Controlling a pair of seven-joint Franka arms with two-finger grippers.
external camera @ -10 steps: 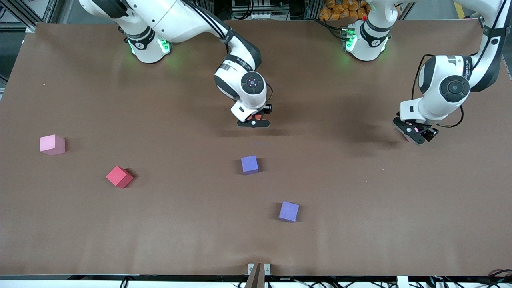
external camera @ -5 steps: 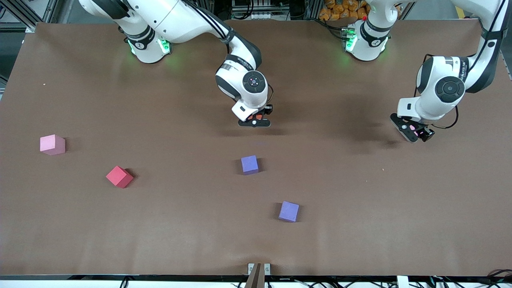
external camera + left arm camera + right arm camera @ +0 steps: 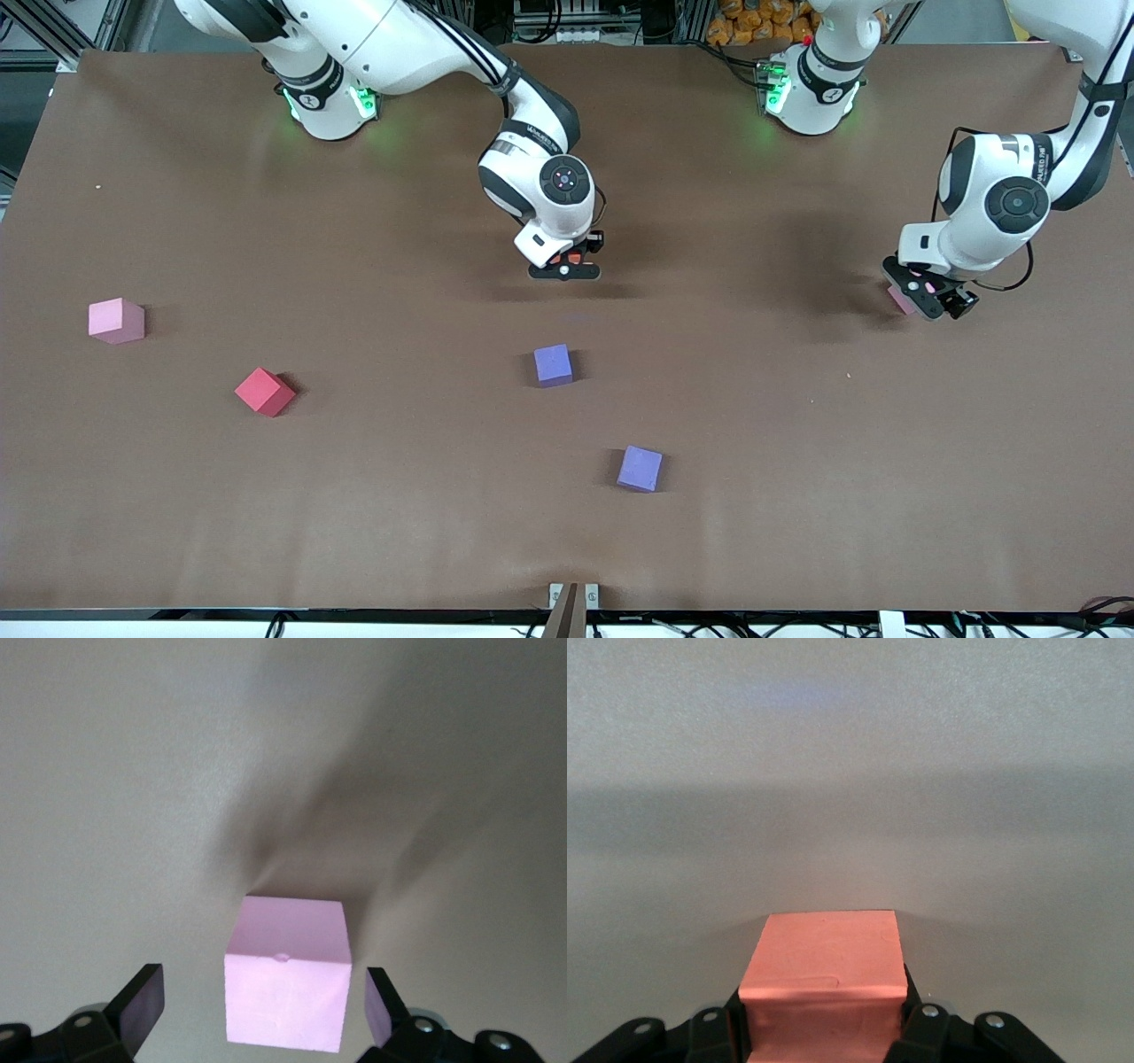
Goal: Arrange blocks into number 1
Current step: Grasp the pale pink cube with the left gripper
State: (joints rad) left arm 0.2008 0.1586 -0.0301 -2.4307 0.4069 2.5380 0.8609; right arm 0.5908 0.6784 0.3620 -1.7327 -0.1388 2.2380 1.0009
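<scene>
Left gripper shifted — straddles pink block.

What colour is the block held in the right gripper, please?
Orange block; the right wrist view shows it best.

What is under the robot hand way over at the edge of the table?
A pink block sits on the brown table between the left gripper's open fingers, which do not touch it. From the front, the gripper covers most of the block.

Even overhead light, soft blurred shadows
</scene>
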